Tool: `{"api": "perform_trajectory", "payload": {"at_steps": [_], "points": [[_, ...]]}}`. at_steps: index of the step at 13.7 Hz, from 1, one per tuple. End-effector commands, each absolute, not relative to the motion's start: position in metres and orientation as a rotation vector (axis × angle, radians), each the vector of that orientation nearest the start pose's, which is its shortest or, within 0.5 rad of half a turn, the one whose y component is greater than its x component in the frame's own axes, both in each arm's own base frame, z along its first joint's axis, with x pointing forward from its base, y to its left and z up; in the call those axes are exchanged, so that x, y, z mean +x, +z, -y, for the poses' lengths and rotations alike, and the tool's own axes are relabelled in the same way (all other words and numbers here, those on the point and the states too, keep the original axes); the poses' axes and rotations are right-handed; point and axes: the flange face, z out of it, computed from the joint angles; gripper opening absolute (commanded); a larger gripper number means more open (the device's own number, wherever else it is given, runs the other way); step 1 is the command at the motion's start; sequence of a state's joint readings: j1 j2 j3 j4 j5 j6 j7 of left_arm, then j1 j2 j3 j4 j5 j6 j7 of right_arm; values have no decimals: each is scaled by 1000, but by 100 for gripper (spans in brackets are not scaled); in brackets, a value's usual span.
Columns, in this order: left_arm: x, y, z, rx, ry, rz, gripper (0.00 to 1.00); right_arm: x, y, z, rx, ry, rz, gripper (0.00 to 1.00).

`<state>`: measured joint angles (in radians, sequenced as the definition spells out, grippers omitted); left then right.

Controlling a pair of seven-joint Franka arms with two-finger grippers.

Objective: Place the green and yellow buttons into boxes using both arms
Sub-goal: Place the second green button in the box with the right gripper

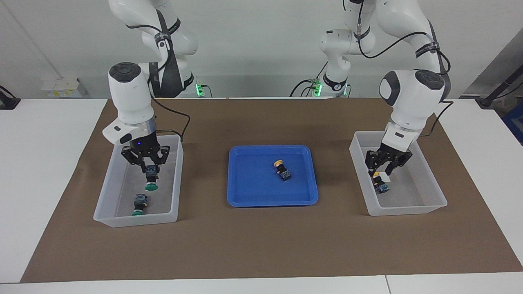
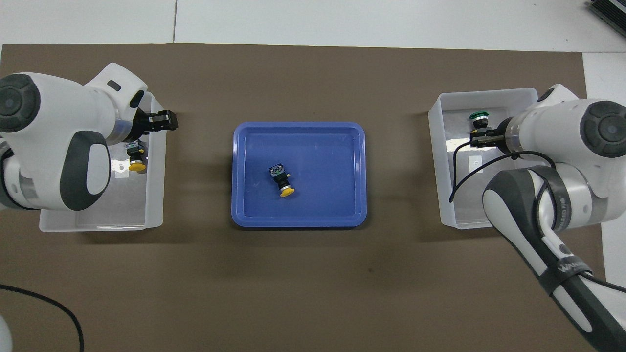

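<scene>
My right gripper (image 1: 151, 168) hangs inside the box (image 1: 107, 192) at the right arm's end, shut on a green button (image 1: 151, 181) held cap down above the floor. A second green button (image 1: 139, 204) (image 2: 479, 117) lies on that box's floor. My left gripper (image 1: 383, 167) (image 2: 166, 121) is open with nothing between its fingers, just above a yellow button (image 1: 381, 184) (image 2: 136, 160) lying in the other box (image 1: 433, 192). Another yellow button (image 1: 282, 169) (image 2: 282, 183) lies in the blue tray (image 1: 245, 198). In the overhead view the green cap of the button my right gripper (image 2: 481, 139) holds is in sight.
The blue tray (image 2: 298, 221) sits mid-table between the two boxes (image 2: 156, 195) (image 2: 440, 171), all on a brown mat (image 1: 261, 245). A black cable (image 2: 44, 308) trails over the mat near the left arm's base.
</scene>
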<state>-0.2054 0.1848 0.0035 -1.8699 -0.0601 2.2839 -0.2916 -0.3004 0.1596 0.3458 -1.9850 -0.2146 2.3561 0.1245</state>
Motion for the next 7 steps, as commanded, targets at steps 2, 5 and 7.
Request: {"api": "perform_trajectory", "payload": {"at_steps": [2, 5, 7], "points": [[601, 431, 190, -3250, -339, 426, 62, 616, 380, -9, -3157, -413, 63, 0], [579, 420, 237, -3265, -380, 626, 62, 621, 359, 1, -3135, -430, 33, 0], [563, 406, 264, -3278, -427, 757, 62, 622, 346, 3, -3126, -408, -7, 0]]}}
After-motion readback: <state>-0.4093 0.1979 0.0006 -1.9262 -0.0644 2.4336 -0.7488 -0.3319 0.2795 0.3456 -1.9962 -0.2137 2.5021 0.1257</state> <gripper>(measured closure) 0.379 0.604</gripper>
